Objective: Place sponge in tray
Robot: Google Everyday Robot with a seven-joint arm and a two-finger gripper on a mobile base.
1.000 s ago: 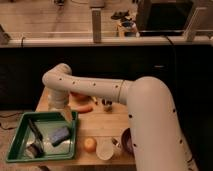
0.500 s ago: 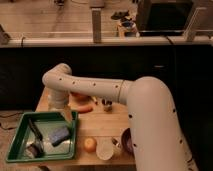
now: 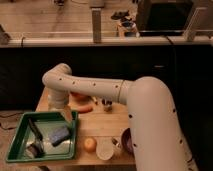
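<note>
The blue sponge (image 3: 59, 135) lies inside the green tray (image 3: 20, 131), beside a dark long-handled utensil (image 3: 35, 131). The gripper (image 3: 66, 115) hangs over the tray's far right corner; whether it is spread or pressed together cannot be told. Placing looks done; next, the arm should lift clear.

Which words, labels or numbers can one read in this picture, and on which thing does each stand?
None: no readable text on the sponge, the tray, the bowl or the arm.
The hand stands above the tray's far right corner; no marking shows on it.
</note>
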